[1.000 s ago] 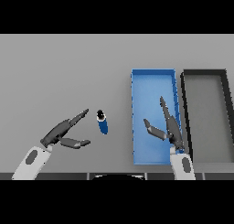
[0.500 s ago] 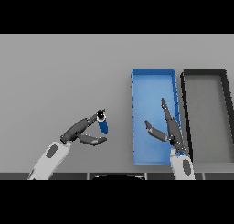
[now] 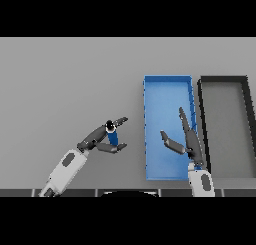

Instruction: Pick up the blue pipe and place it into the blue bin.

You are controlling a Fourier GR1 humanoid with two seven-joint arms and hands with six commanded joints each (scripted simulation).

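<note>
The left hand [image 3: 100, 138] is reaching in from the lower left, its white and grey arm [image 3: 67, 166] slanting up across the grey worktop [image 3: 65, 84]. Its fingers [image 3: 119, 121] are passing behind the blue pipe [image 3: 113, 137] while the thumb is lying below it, so the hand is bracketing the pipe on both sides. The fingers are looking only partly curled, and it is hard to tell whether they are actually pressing on the pipe or just sitting close around it. The pipe is a short blue piece with a dark end showing near the fingertips. It is sitting left of the blue bin [image 3: 187, 84], apart from the bin's left wall, and whether it is resting on the worktop or lifted off it cannot be told from this view.

The right hand [image 3: 186, 141] is coming up from the lower edge and hanging over the lower right part of the blue bin, fingers straight and spread, thumb out to the left, holding nothing.

A black bin [image 3: 222, 79] is standing just beside the blue bin on its right, the two long sides running parallel.
</note>
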